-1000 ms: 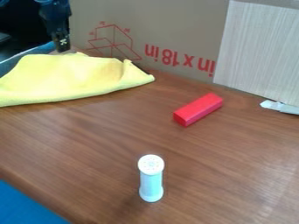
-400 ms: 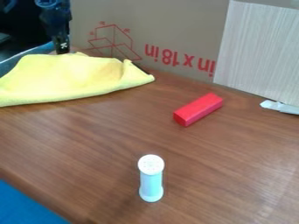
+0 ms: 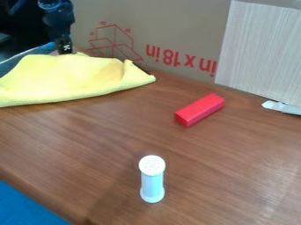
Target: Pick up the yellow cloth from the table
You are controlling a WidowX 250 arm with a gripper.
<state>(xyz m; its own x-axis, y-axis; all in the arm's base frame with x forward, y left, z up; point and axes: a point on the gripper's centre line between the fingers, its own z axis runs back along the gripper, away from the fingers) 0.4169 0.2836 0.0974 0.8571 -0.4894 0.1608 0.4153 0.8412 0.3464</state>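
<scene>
Gripper (image 3: pixel 64 47) at the upper left, open or closed I cannot tell, hangs by the back edge of the yellow cloth (image 3: pixel 70 79) at the table's (image 3: pixel 106 140) left, where dipping too low could snag its folds

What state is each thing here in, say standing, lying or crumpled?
Yellow cloth: rumpled, lying loosely on the table.
Tool: hanging down by the cloth's far edge.
Red block: lying on a long side.
White-topped container: standing upright, top on.
Printed cardboard: standing upright behind.
</scene>
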